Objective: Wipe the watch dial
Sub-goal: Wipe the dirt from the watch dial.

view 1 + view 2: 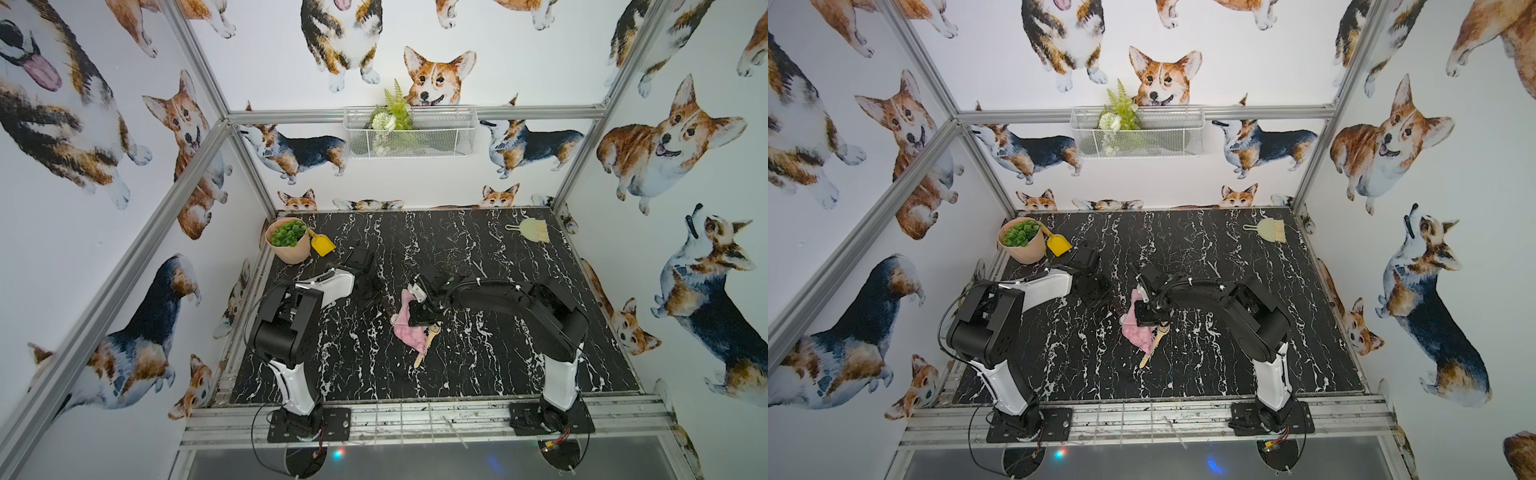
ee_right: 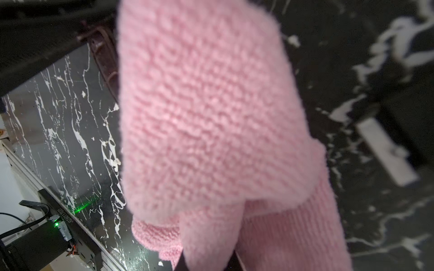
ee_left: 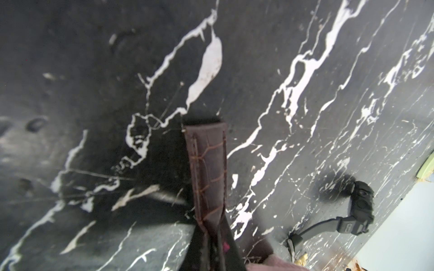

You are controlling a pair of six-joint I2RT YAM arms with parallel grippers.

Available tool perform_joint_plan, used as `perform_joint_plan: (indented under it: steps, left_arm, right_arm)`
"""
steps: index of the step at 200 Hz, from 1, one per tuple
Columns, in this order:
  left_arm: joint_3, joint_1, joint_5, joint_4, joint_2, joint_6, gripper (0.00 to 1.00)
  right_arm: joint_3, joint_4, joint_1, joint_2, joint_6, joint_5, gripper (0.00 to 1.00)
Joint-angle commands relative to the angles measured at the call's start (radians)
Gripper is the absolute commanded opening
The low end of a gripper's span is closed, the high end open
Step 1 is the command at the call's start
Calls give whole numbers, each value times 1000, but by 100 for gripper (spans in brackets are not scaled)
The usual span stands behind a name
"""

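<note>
The black marbled worktop carries the brown-strapped watch near its middle. The left claw is clenched on the strap. The watch's long axis slants from back left toward front right. Its dial end is hidden behind the pink cloth, which the right claw grips tightly.

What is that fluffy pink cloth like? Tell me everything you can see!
The pink cloth looks soft, fuzzy and knitted, with a ribbed part at one end. It is crumpled and bunched near the middle of the black marble table, where its lower folds seem to rest. The right gripper is shut on it. A brown watch strap pokes out from behind it.
</note>
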Motion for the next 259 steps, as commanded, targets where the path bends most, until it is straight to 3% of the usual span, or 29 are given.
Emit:
perform_joint_plan:
  steps: [1,42,105,183,259]
  left_arm:
    - [-19,-1,-75,-174,17,-8,0]
    - [-20,-1,-73,-175,12,-10,0]
    - [2,-2,-58,-187,14,-10,0]
    - [-5,-2,-62,-176,25,-18,0]
    - [-3,-4,-54,-176,27,-19,0]
  right_arm:
    - [50,-22,7,-13,-3,18,0]
    - [180,-23,32,34,16,3,0]
    - [152,64,42,126,91,-43,0]
    - [-2,64,19,44,68,-25,0]
    - [147,26,20,26,55,-18,0]
